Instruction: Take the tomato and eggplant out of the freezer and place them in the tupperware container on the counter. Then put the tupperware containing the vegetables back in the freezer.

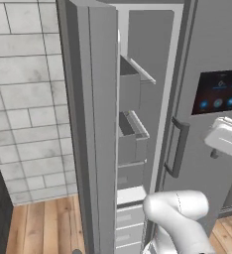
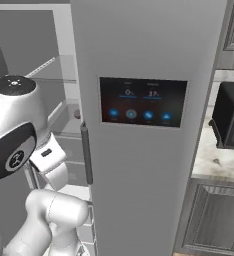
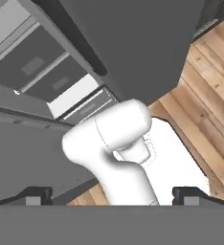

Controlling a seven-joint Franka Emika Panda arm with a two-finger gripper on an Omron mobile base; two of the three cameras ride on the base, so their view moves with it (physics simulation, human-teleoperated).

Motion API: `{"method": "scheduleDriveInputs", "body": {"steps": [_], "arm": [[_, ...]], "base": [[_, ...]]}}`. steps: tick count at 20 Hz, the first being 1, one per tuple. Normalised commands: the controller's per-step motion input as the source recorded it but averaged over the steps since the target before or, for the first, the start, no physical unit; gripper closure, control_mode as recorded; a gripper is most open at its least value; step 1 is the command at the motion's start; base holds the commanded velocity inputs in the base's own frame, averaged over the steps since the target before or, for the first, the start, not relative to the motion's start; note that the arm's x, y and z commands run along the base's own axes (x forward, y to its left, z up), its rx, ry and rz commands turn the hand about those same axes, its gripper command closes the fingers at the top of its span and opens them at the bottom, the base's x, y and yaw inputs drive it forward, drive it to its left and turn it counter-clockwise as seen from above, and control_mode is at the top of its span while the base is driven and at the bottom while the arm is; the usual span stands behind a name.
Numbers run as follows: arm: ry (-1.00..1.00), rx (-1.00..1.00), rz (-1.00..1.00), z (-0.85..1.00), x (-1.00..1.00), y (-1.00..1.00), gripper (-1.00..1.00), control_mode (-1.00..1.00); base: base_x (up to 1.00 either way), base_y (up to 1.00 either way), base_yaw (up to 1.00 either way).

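The freezer (image 2: pixel 144 60) stands right in front of me, its right door shut, with a dark touch panel (image 2: pixel 141 102) and a long handle (image 2: pixel 86 155). Its left door (image 1: pixel 95 124) hangs open and shows grey door bins (image 1: pixel 130 87) and white drawers (image 1: pixel 130 218). A small dull round lump (image 2: pixel 78 114) lies on an inner shelf; I cannot tell whether it is the tomato or the eggplant. The tupperware container is out of view. My gripper (image 3: pixel 112 198) is open and empty, its fingertips (image 3: pixel 35 196) far apart, pointing down past the freezer's lower drawers (image 3: pixel 47 76) at the wooden floor.
A black microwave (image 2: pixel 231 117) sits on the white marbled counter (image 2: pixel 214 160) to the right of the freezer, over dark panelled cabinets (image 2: pixel 214 220). A tiled wall (image 1: pixel 29 99) and wooden floor (image 1: pixel 43 223) lie left of the open door.
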Motion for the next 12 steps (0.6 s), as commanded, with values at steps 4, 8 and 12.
{"method": "scheduleDriveInputs", "body": {"steps": [4, 8, 12], "arm": [[0.00, 0.32, -0.30, 0.00, 0.24, 0.36, -1.00, -1.00], [0.00, 0.18, -0.30, 0.00, 0.46, 0.52, -1.00, -1.00], [0.00, 0.16, -0.25, -0.08, 0.54, 0.29, -1.00, -1.00]], "base": [[0.00, 0.00, 0.00], [0.00, 0.00, 0.00], [0.00, 0.00, 0.00]]}}
